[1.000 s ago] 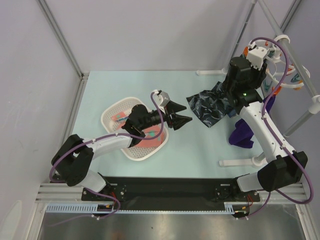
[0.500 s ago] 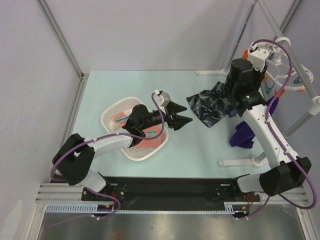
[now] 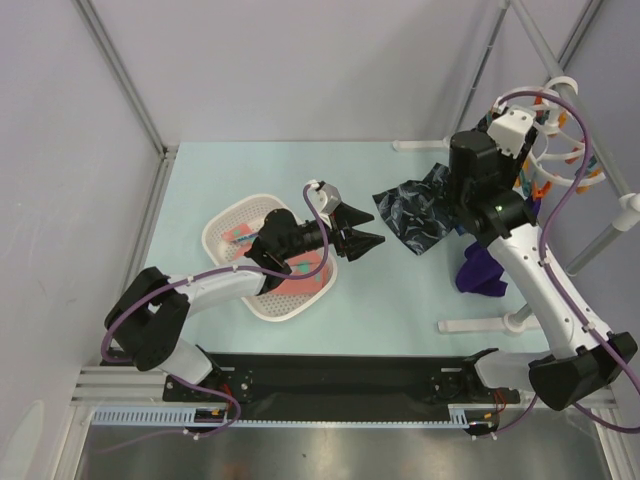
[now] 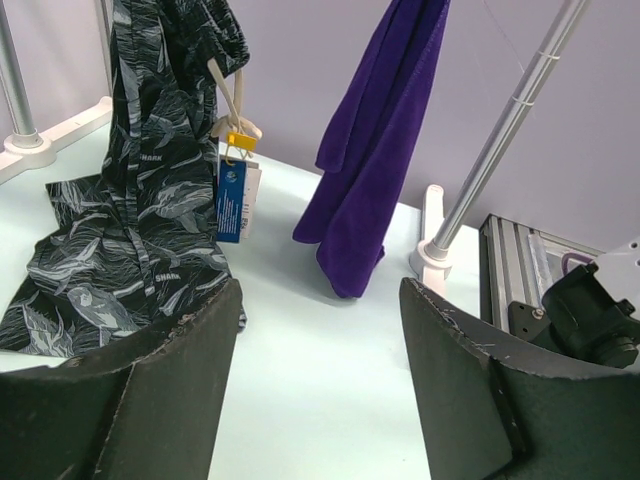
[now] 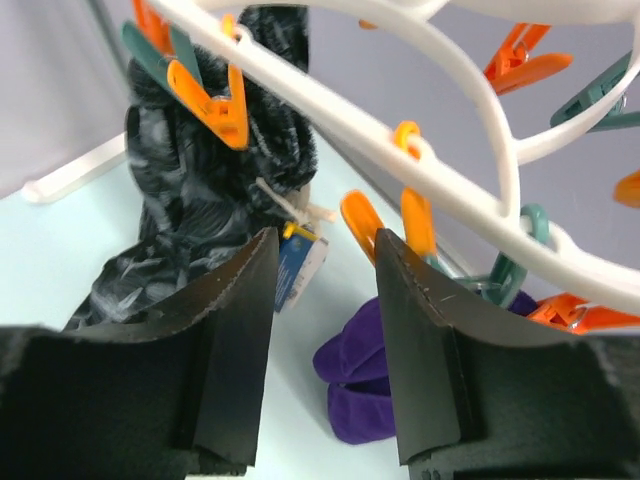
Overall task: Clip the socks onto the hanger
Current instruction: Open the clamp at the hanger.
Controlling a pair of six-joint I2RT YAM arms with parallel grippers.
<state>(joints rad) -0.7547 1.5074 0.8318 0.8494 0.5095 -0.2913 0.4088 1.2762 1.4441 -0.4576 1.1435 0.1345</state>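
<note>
Pink socks (image 3: 300,272) lie in a white basket (image 3: 225,222) on the tabletop, left gripper (image 3: 368,243) jaws wide and empty beside it, right gripper (image 5: 322,250) jaws parted, empty, under the hanger (image 5: 330,105).

Left end effector (image 4: 320,285): fingers spread, bare bench (image 3: 400,290) straight ahead. Open lane runs between the dark patterned cloth (image 4: 130,220) and the hanging purple garment (image 4: 385,150). The cloth's lower part lies spread on the bench, and its blue tag (image 4: 230,200) dangles at the lane's edge. Slanted rack pole (image 4: 505,125) and its white foot (image 4: 432,255) stand just beyond the purple garment. Basket (image 3: 222,222) wall sits under the left arm.

Right end effector (image 5: 325,240): fingers apart. The hanger (image 5: 440,175) rim crosses close overhead, and orange pegs (image 5: 415,215) hang directly before the gap. Dark cloth closes one side; purple garment lies below.
</note>
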